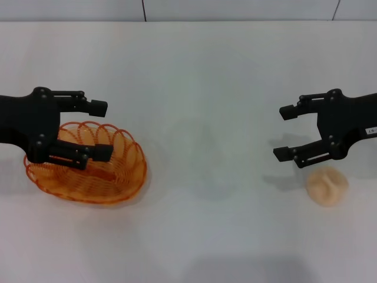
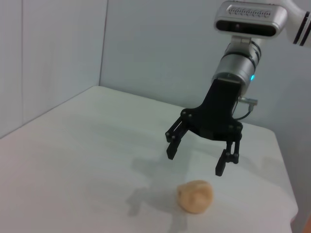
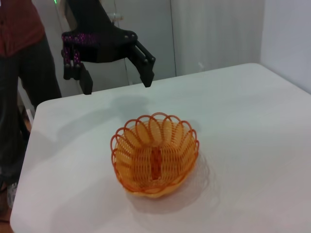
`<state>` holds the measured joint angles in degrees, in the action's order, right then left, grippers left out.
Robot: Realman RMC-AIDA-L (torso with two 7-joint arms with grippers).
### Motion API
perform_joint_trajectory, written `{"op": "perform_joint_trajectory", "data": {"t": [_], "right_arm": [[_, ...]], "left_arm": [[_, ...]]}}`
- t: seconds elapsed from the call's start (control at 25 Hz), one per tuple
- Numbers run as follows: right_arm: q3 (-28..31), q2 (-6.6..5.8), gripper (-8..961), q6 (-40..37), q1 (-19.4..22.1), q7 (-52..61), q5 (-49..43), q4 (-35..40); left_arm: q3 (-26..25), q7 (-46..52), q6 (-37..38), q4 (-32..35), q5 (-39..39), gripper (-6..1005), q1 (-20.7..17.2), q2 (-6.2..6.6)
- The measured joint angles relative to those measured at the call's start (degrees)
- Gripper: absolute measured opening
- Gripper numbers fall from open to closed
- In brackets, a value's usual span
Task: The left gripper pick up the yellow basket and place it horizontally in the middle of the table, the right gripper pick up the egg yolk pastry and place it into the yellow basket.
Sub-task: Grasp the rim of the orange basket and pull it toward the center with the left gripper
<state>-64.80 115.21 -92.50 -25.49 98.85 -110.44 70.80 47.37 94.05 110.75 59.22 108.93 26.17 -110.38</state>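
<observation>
White table (image 1: 206, 88), both claws up in the air, nothing grasped.

Left gripper (image 1: 103, 130) hangs spread wide above the yellow basket (image 1: 88, 165), which sits upright at the table's left side, long axis running roughly across the head view. Right gripper (image 1: 285, 132) hovers, fingers parted, just above the egg yolk pastry (image 1: 327, 186) on the right. Right wrist view alone shows a person (image 3: 19, 73) standing behind the table; left wrist view alone shows clear air between claw and pastry.
</observation>
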Motion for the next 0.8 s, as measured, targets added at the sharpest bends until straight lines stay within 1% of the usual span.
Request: {"op": "perform_joint_trajectory", "data": {"t": [0.24, 0.36, 0.48, 0.6, 0.72, 0.8], "right_arm": [[0.01, 0.08, 859, 0.11, 0.05, 0.08, 0.24, 0.0], [-0.03, 0.1, 859, 0.23, 0.05, 0.09, 0.3, 0.0], [0.04, 0.1, 859, 0.51, 0.05, 0.28, 0.32, -0.01], [-0.12, 0.1, 859, 0.93, 0.02, 1.05, 0.33, -0.03], [-0.43, 0.13, 859, 1.72, 0.0, 1.85, 0.38, -0.1], [-0.46, 0.15, 859, 1.81, 0.0, 2.12, 0.48, -0.12]], "left_arm": [[-0.1, 0.92, -0.15, 0.34, 0.1, 893, 0.12, 0.79], [-0.18, 2.37, -0.19, 0.41, 0.84, 893, 0.57, 1.84], [-1.17, 4.26, -0.24, 0.41, 5.11, 893, 2.11, 2.73], [-3.76, 6.35, -0.1, 0.44, 12.32, 894, 4.67, 4.0], [-5.65, 7.42, 0.09, 0.43, 17.88, 894, 6.65, 4.92], [-6.0, 8.59, 0.2, 0.44, 21.17, 894, 7.69, 5.41]]}}
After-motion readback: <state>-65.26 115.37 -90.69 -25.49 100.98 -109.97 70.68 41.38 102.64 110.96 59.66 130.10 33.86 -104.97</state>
